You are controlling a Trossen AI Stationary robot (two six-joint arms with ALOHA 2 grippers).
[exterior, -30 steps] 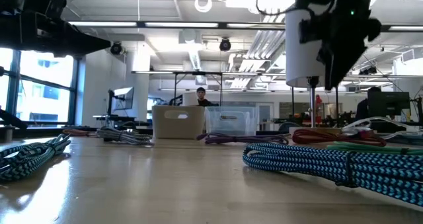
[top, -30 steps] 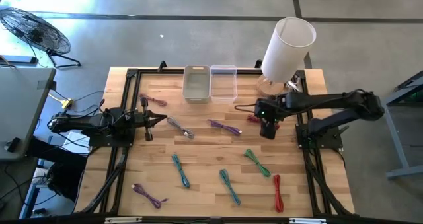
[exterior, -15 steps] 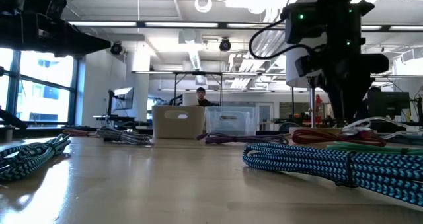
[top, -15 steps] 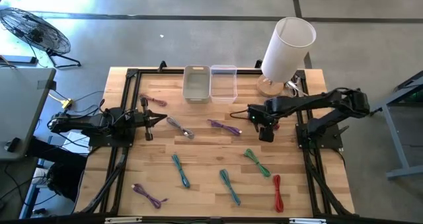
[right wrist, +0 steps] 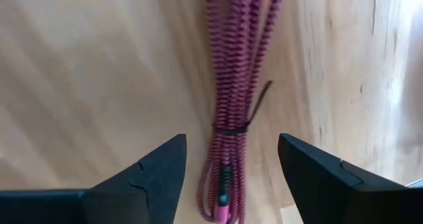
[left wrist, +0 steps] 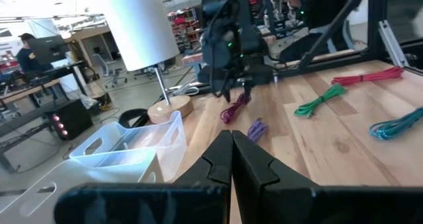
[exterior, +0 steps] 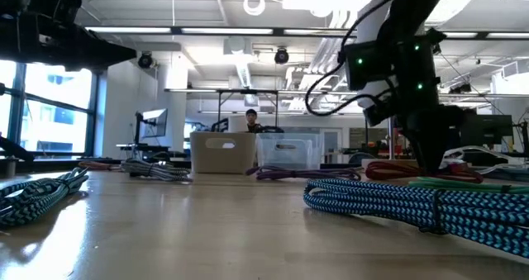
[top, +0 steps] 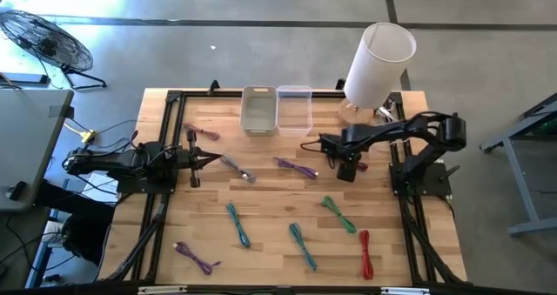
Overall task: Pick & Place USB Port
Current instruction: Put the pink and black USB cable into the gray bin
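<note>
Right tool (right wrist: 228,161) swung in and dropped low over pink cable (right wrist: 236,85), jaws wide, straddling bundle on tabletop (top: 270,199) near lamp (top: 376,64). Nothing gripped yet; judging grasp comes next. Left tool (left wrist: 231,158) closed, parked at left side.

Wooden table (top: 270,199) with bundled cables scattered on it: purple (top: 297,166), green (top: 338,214), teal (top: 302,245), red (top: 365,253). Two bins (top: 277,110) and a lamp (top: 374,69) along the back edge.
</note>
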